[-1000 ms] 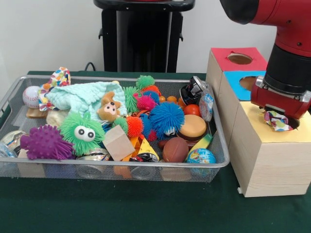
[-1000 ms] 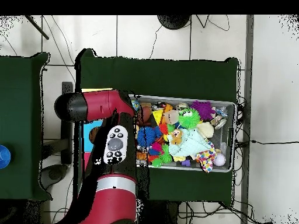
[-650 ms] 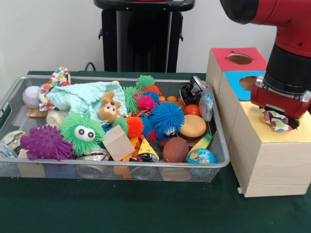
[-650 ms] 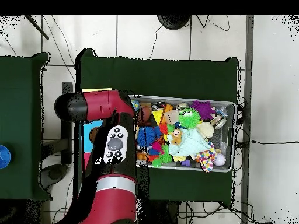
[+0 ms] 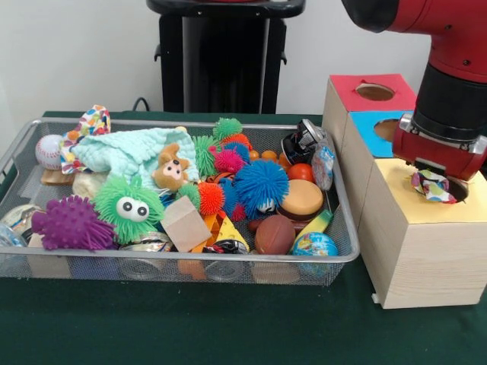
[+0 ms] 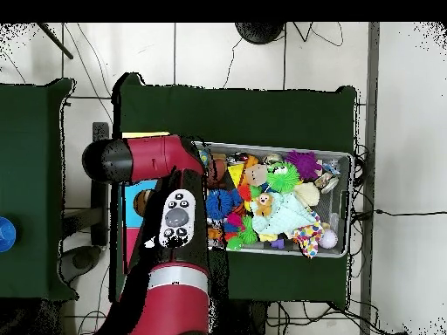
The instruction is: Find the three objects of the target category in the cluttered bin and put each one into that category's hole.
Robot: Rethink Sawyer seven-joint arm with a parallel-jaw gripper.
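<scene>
1. The arm (image 5: pixel 449 84) has risen a little over the last second; the black wrist now sits higher above the yellow box (image 5: pixel 426 228), and in the overhead view the arm's body has shifted slightly too.
2. The patterned cloth (image 5: pixel 432 186) is still at the hole in the yellow box top, hanging just under the gripper (image 5: pixel 441 171). It looks bunched at the hole's edge rather than dropped through.
3. The fingers are still clamped on the cloth; it has not been let go yet.
4. Once released, this item is nearly delivered and the search goes back to the bin (image 5: pixel 23 144).
5. In the bin, another patterned cloth piece (image 5: pixel 90 125) lies at the far left corner beside a baseball (image 5: pixel 48 150), partly under a mint towel (image 5: pixel 125 152).
6. Spiky balls, a green one and a blue one (image 5: pixel 261 186), crowd the middle; a purple one lies at the front left.
7. The red box (image 5: pixel 369 91) and blue box (image 5: pixel 380 129) stand behind the yellow one, close to the arm's path back.
</scene>
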